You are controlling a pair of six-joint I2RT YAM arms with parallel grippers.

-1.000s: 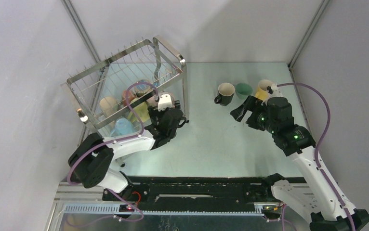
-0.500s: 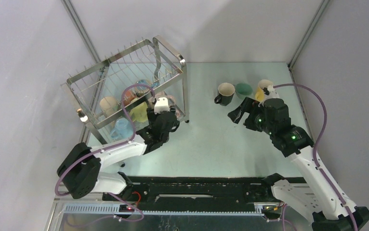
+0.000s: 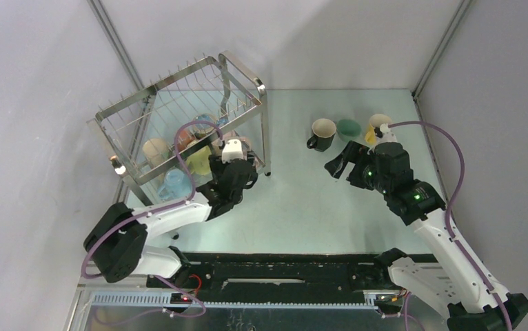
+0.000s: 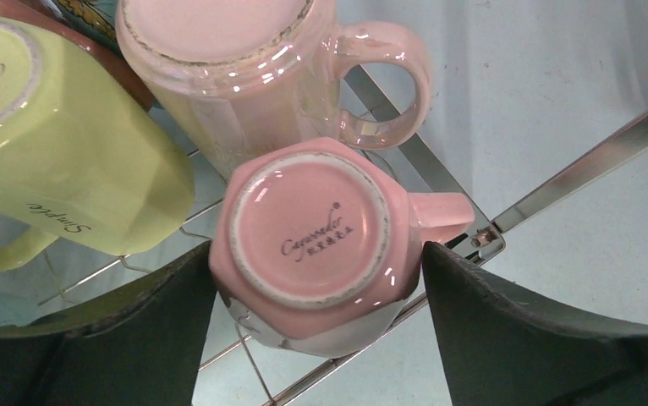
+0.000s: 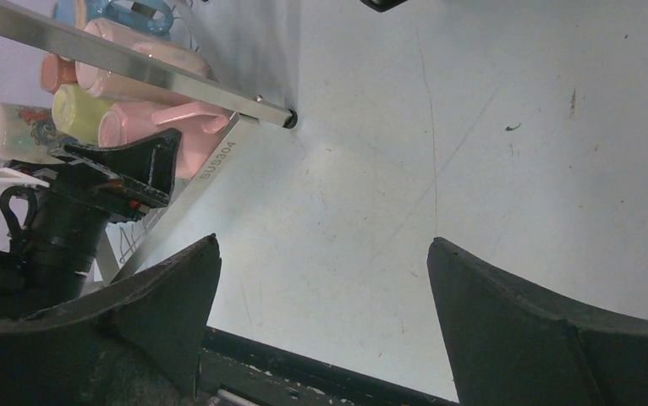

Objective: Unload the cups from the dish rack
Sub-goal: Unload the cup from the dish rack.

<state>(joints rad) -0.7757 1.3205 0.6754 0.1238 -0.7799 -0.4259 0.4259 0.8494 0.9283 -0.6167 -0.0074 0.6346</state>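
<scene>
One pink cup (image 4: pixel 308 245) lies bottom-up in the dish rack (image 4: pixel 591 161) corner nearest my left pincer (image 4: pixel 318 254), its long axis pointing straight between my spread fingers (image 4: pixel 134 338), neither clearly pressing it.

Grey walls (image 3: pixel 34 69) enclose a pale green table (image 3: pixel 302 200).

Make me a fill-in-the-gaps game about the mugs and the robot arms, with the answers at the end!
1. The upside-down mug between the left jaws is coloured ___.
2. Outside the dish rack, ___ cups stand on the table.
3. The right jaws are wide open over bare table and hold ___.

Missing words: pink; three; nothing.
</scene>
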